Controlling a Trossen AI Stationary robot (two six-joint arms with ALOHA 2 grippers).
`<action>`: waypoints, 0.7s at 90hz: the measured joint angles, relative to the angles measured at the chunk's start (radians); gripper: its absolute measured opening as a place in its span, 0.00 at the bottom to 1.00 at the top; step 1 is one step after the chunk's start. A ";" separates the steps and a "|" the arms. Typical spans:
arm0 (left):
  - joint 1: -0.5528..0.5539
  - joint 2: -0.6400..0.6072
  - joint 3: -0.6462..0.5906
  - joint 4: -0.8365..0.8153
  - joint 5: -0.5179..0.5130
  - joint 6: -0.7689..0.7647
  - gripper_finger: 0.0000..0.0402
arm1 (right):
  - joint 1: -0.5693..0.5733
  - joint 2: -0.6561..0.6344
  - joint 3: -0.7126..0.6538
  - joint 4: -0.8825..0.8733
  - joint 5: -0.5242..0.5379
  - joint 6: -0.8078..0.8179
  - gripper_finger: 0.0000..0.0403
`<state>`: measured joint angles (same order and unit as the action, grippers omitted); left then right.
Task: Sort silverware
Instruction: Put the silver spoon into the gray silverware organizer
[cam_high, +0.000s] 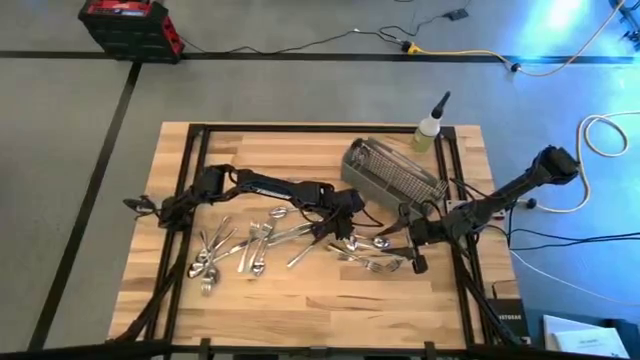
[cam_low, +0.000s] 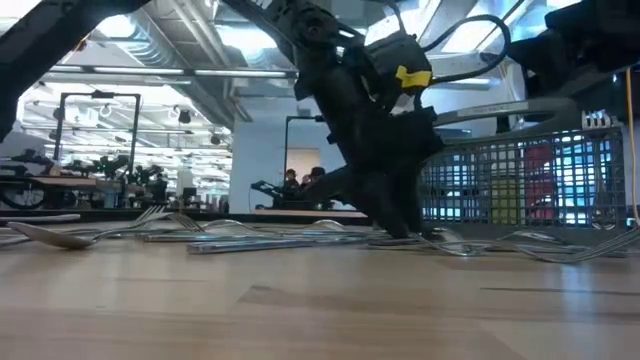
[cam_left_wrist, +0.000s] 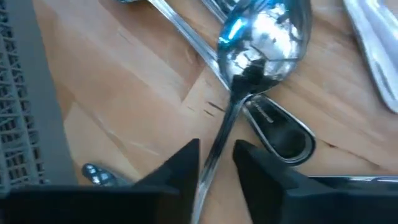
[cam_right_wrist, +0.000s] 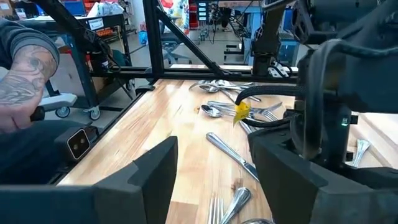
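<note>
At frame centre, the left claw (cam_left_wrist: 216, 163) straddles a shiny silver spoon's (cam_left_wrist: 264, 37) handle, fingers apart; right claw (cam_right_wrist: 214, 174) open nearby.

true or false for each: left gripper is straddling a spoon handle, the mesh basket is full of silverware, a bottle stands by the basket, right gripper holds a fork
1. The left gripper has its fingers either side of a spoon handle. True.
2. The mesh basket is full of silverware. False: no silverware shows in it; the silverware lies on the table.
3. A bottle stands by the basket. True.
4. The right gripper holds a fork. False: its fingers are open with nothing between them.
</note>
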<state>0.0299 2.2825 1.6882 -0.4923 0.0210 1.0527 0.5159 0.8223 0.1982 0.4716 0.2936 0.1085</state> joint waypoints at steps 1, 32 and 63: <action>0.000 0.000 0.000 -0.002 0.000 -0.002 0.16 | 0.000 0.000 0.000 0.000 0.000 0.000 0.48; -0.018 -0.007 -0.001 -0.034 -0.047 -0.123 0.01 | 0.000 0.000 0.000 -0.001 0.001 -0.001 0.48; -0.064 -0.073 -0.011 -0.098 -0.137 -0.312 0.00 | 0.001 -0.001 0.000 -0.001 0.002 -0.012 0.48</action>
<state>-0.0340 2.2091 1.6772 -0.5908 -0.1160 0.7411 0.5167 0.8216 0.1982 0.4705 0.2952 0.0968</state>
